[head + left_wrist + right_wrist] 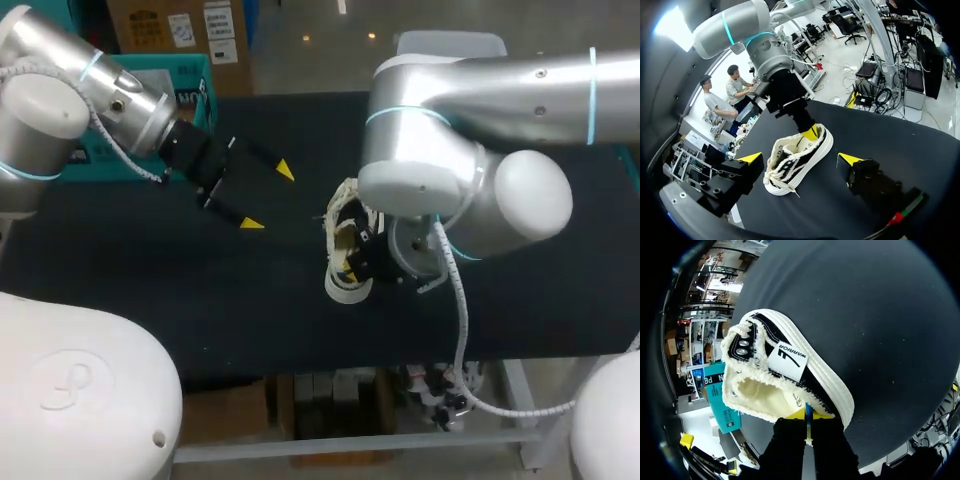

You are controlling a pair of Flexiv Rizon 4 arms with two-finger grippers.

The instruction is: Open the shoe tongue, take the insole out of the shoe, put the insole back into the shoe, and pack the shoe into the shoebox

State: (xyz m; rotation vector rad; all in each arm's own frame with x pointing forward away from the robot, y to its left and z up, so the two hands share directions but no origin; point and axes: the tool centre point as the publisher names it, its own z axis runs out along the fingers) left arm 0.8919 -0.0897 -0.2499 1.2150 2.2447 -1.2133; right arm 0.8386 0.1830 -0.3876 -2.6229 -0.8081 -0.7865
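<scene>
Now right end effector (807, 416) clamped on shoe (790, 361) heel; left end effector (268, 197) apart, hovering

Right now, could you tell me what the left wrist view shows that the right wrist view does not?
Only the left wrist view shows the shoe whole from the side, with its laces, ahead of my open left gripper, and my right arm above it. Only the right wrist view shows a white label. Both show the shoe on the black table with the right gripper at its heel end.
</scene>
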